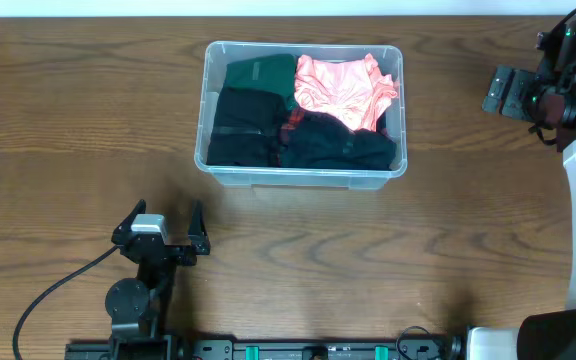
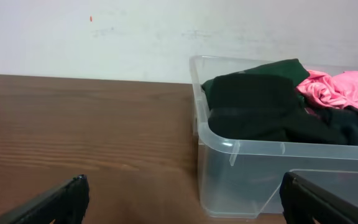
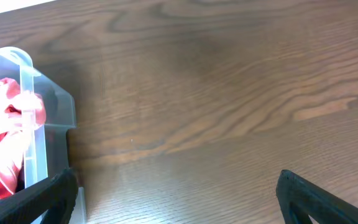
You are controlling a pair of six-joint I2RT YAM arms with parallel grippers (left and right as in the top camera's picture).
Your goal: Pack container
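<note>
The brown wooden table (image 1: 68, 150) carries the clear rectangular plastic container (image 1: 298, 180) at its far middle, well apart from both my arms. Inside lie folded black clothes (image 1: 268, 135), a dark green piece (image 1: 263, 72) and a shiny pink garment (image 1: 343, 90), heaped near the rim. My left gripper (image 1: 166, 212) and right gripper (image 1: 496, 92) are spread wide, empty. If I press the pink heap carelessly, a finger may catch the rim and drag the tub.

Light is bright and even, falling from above. The container (image 1: 303, 176) casts a soft shadow on the desk (image 1: 388, 260) along its near side. The pink cloth (image 1: 343, 88) looks nearly overexposed. The right wrist view has a pale sheen across the wood. The left end effector (image 2: 182, 205) shows as dark, blurred wedges at the bottom corners.
</note>
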